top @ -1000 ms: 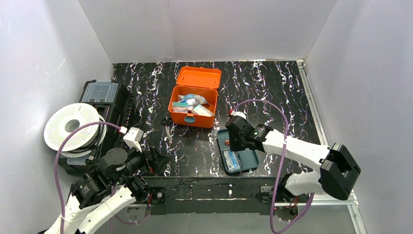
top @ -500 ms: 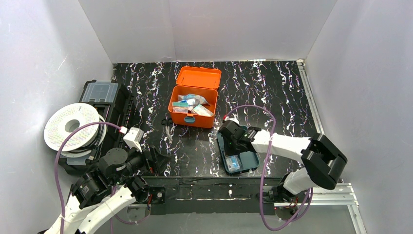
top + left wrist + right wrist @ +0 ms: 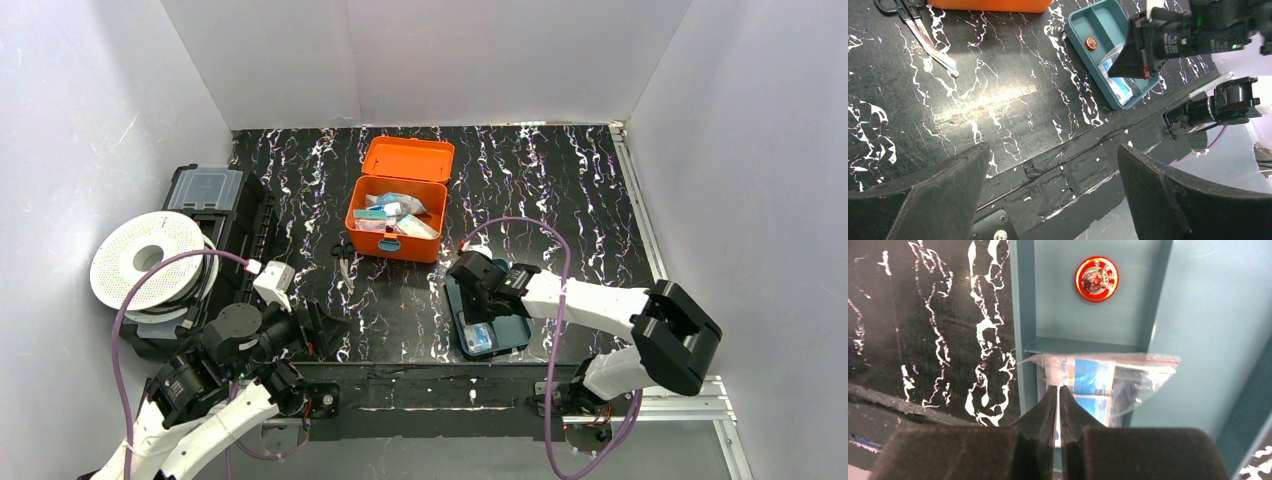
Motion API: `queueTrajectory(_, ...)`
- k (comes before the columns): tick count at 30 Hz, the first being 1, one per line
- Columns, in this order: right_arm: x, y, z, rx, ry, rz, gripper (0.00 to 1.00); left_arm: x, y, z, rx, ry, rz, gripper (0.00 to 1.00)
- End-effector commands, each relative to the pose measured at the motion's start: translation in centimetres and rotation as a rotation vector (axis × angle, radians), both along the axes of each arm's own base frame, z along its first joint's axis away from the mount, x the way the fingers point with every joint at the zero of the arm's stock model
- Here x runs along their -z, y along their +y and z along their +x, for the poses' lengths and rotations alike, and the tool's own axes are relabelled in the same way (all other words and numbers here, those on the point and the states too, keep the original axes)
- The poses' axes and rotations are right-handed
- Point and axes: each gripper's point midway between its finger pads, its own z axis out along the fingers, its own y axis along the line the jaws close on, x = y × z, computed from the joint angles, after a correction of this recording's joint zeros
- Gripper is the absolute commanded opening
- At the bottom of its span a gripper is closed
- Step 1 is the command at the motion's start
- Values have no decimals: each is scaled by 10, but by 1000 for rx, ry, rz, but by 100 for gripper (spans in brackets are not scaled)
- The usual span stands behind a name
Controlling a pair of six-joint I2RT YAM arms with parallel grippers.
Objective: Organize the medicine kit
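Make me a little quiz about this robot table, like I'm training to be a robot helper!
1. True or false: the orange medicine kit has its lid shut.
2. What lies on the table just left of the medicine kit? A) a spoon B) scissors C) a cup
3. Fill in the gap: the round red tin lies in the ___ tray.

Key: 1 false, the lid stands open. 2 B. 3 teal.
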Motion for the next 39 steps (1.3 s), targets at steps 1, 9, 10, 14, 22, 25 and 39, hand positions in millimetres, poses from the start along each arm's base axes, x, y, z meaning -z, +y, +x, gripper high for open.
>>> queueTrajectory(1, -58, 6, 20, 2, -135, 40, 16, 2, -2, 1, 11, -2, 15, 100)
queueTrajectory(9, -117, 16, 33, -71, -343, 225, 61, 7, 4, 8, -49, 30, 48, 100)
queueTrajectory(10, -123, 16, 35, -71, -374, 244, 66, 8, 6, 10, -67, 34, 58, 100)
queueTrajectory(14, -137, 12, 38, -69, -447, 290, 76, 16, 20, 20, -179, 76, 125, 100)
queueTrajectory(22, -134, 6, 33, -85, -477, 326, 95, 42, 21, 40, -326, 185, 227, 99)
queueTrajectory(25, -131, 5, 30, -84, -468, 338, 96, 54, 16, 49, -352, 223, 277, 100)
queueTrajectory(39, -107, 21, -2, -232, -322, 382, 98, 107, -3, 98, -444, 400, 451, 100)
